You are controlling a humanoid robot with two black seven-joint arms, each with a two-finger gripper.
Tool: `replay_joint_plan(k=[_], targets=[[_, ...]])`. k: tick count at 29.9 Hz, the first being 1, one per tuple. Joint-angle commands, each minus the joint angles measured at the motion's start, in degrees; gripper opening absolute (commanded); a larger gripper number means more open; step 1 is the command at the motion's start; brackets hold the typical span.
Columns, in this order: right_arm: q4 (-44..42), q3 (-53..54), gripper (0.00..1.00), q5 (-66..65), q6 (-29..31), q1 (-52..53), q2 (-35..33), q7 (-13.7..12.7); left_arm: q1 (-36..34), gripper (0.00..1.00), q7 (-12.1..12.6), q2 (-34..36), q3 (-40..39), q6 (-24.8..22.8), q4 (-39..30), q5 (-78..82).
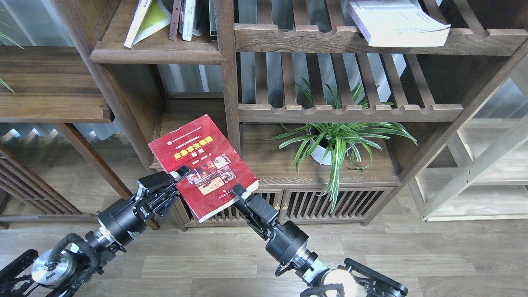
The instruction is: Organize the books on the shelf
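The dark bookcase stands behind; its solid shelf carries leaning books. The red book tilts in front, left end effector grasping its left edge, right end effector open at its lower edge.

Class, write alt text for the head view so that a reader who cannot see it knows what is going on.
Two black robot arms have a dark red book between them, the left gripper holding its left edge and the right gripper open at its lower right edge, in front of a dark wooden bookcase. A potted spider plant stands on a lower shelf; a thick pale book lies on a slatted shelf above.
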Motion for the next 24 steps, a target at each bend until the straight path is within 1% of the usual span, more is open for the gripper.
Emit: replay_joint_plan(k=[1, 8, 16, 24], targets=[[-0.3, 1.4, 0.99, 0.0, 0.0, -0.4, 0.0, 0.0, 1.2, 0.04, 0.0, 0.6, -0.3, 0.0, -1.1, 0.0], [-3.7, 3.9, 0.99, -0.1, 0.0, -1.2, -0.2, 0.0, 4.2, 0.04, 0.0, 2.6, -2.4, 0.0, -3.8, 0.0], [-5.3, 9.6, 0.99, 0.0, 0.0, -0.3, -3.0, 0.0, 6.1, 0.03, 0.0, 3.4, -5.2, 0.0, -5.3, 2.5], [-5.1, 20.9, 0.99, 0.2, 0.0, 0.2, -3.8, -0.1, 10.6, 0.03, 0.0, 3.3, -7.9, 0.0, -5.4, 4.2]])
